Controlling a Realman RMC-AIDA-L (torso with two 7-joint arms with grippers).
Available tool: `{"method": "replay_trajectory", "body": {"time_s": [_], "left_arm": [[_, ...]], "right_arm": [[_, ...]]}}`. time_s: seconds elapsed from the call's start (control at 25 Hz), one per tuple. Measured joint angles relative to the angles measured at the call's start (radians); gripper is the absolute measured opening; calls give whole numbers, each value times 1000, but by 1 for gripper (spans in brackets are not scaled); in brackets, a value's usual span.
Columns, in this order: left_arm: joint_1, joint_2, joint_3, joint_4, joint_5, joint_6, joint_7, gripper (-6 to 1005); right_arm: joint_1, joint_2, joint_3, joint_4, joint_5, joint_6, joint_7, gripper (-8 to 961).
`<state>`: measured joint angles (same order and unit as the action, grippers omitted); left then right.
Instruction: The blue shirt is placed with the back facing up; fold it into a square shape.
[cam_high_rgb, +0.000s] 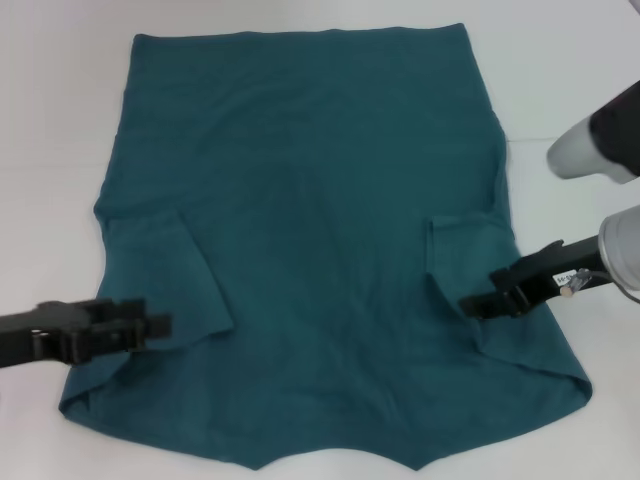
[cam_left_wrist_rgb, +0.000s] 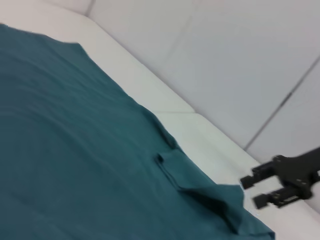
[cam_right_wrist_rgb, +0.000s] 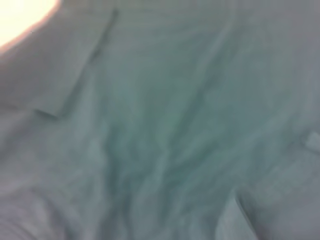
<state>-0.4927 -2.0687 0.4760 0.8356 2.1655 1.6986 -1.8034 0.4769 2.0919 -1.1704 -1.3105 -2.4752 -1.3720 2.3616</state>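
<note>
Shirt: the blue shirt (cam_high_rgb: 320, 230) lies flat on the white table (cam_high_rgb: 60, 120), hem at the far side, collar end at the near edge. Both sleeves are already folded inward onto the body.
Left sleeve: folded flap (cam_high_rgb: 165, 275) on the robot's left, its point near the left gripper.
Right sleeve: folded flap (cam_high_rgb: 465, 250) on the robot's right, next to the right gripper.
Left gripper: the left gripper (cam_high_rgb: 155, 325) is low over the shirt's near left part; whether its fingers are parted or closed, I cannot tell.
Right gripper: the right gripper (cam_high_rgb: 478, 303) is at the near right part, fingers parted, holding nothing.
Step in hand: I judge the sides come next. Each gripper should pinch the outer edge through all layers, at matching height, and carry it toward the middle without pulling the sleeves open.
Risk: soft knit can slip or wrinkle.
Count: one shirt, two sleeves, two grippers, one table.
</note>
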Motion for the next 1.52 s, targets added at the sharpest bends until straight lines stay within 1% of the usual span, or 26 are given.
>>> {"method": "replay_trajectory", "body": {"time_s": [0.04, 0.12, 0.16, 0.2, 0.24, 0.36, 0.44, 0.56, 0.6, 0.64, 0.76, 0.84, 0.92, 1.12, 1.32, 1.36, 1.4, 1.44, 1.52], "left_arm": [[0, 0, 0, 0, 0, 0, 0, 681], [8, 1, -11, 19, 1, 7, -5, 680], [19, 1, -15, 41, 1, 10, -7, 680], [24, 0, -16, 53, 2, 11, -8, 680], [24, 0, -16, 53, 2, 11, -8, 679], [35, -4, -23, 76, 2, 15, -14, 679], [36, -5, -28, 78, 5, 14, -25, 678], [36, -5, -31, 76, 8, 9, -46, 678], [36, -5, -30, 73, 8, 7, -49, 677], [35, -5, -28, 72, 8, 7, -50, 677], [33, -5, -24, 71, 8, 7, -54, 676], [33, -5, -23, 71, 8, 7, -57, 676], [33, -5, -23, 71, 9, 7, -63, 676], [36, -6, -25, 69, 13, 4, -64, 674], [40, -8, -27, 66, 13, -7, -61, 673], [40, -8, -27, 64, 13, -8, -60, 673], [40, -8, -27, 61, 13, -11, -59, 673], [40, -8, -26, 59, 13, -13, -59, 672], [40, -8, -26, 56, 13, -18, -58, 672]], "right_arm": [[0, -1, 47, 3, 56, -34, -53, 573], [2, -3, 106, 9, 111, -74, -103, 643], [6, -4, 163, 17, 155, -112, -147, 652], [9, -6, 255, 25, 209, -172, -218, 661], [9, -6, 255, 25, 209, -172, -218, 669], [-1, -6, 377, 34, 278, -238, -326, 696], [-9, -6, 414, 46, 289, -242, -352, 714], [-2, -13, 422, 80, 241, -223, -332, 740], [19, -12, 417, 108, 186, -213, -316, 741], [19, -12, 417, 108, 186, -213, -316, 742], [44, 2, 396, 135, 112, -180, -296, 745], [48, 4, 359, 141, 91, -136, -261, 714], [43, 3, 334, 141, 88, -97, -229, 683], [36, 0, 335, 142, 87, -45, -201, 609], [38, 3, 314, 153, 38, 20, -175, 379], [42, 3, 301, 163, 26, 35, -169, 358], [51, 2, 263, 193, 10, 65, -161, 336], [51, 2, 263, 193, 10, 65, -161, 315], [57, 2, 223, 218, 6, 101, -158, 272]]}}
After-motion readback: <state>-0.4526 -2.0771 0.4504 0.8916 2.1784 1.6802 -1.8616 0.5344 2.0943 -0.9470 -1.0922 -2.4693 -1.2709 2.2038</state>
